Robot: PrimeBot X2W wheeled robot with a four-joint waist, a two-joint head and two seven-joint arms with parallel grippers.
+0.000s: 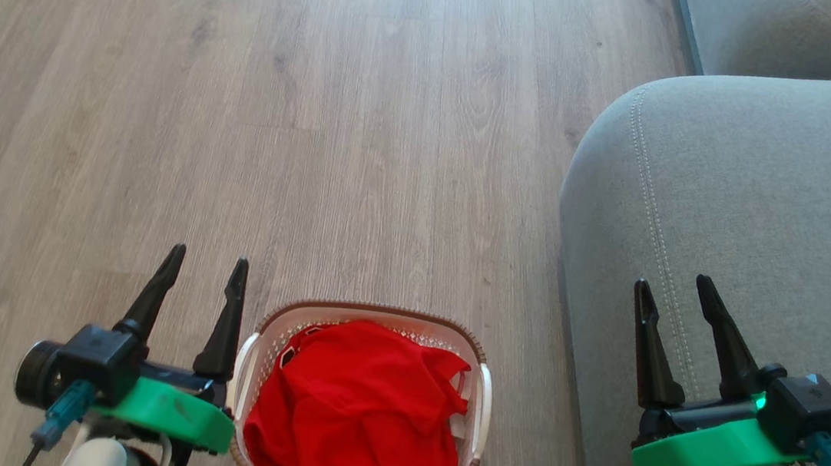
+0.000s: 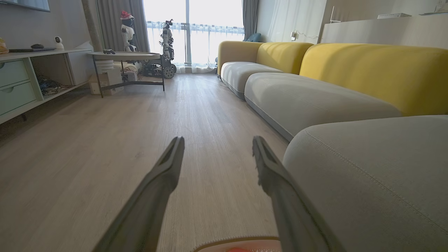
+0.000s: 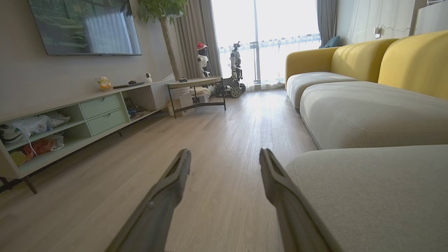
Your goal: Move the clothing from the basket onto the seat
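- Left gripper (image 1: 210,256): lower left of the head view. Its jaws are spread wide with nothing between them, and it stands just beside the left handle of the basket (image 1: 376,311).
- Right gripper (image 1: 672,282): lower right of the head view. Its jaws are also spread wide and empty, over the seat, just inside its near edge.
- The clothing (image 1: 359,405): a crumpled red heap that fills most of the basket at the bottom centre of the head view, between the two grippers. None of it lies on the seat.
- Step in hand, as judged: the first reach into the basket. No grip has been made yet.
- Approach: come down from above with the jaws wide. Aim for the raised fold near the middle of the heap and stay clear of the brown rim.
- Grip: close on a thick fold. A thin edge is likely to slip out.
- Caution: the garments look tangled, so a pull may lift both or drag the light basket across the floor (image 1: 317,138). Lift straight up until the cloth clears the rim.
- Placement: carry the garment towards the right of the frame, past the stitching line. Release it well in from the rounded corner so it does not slide off.
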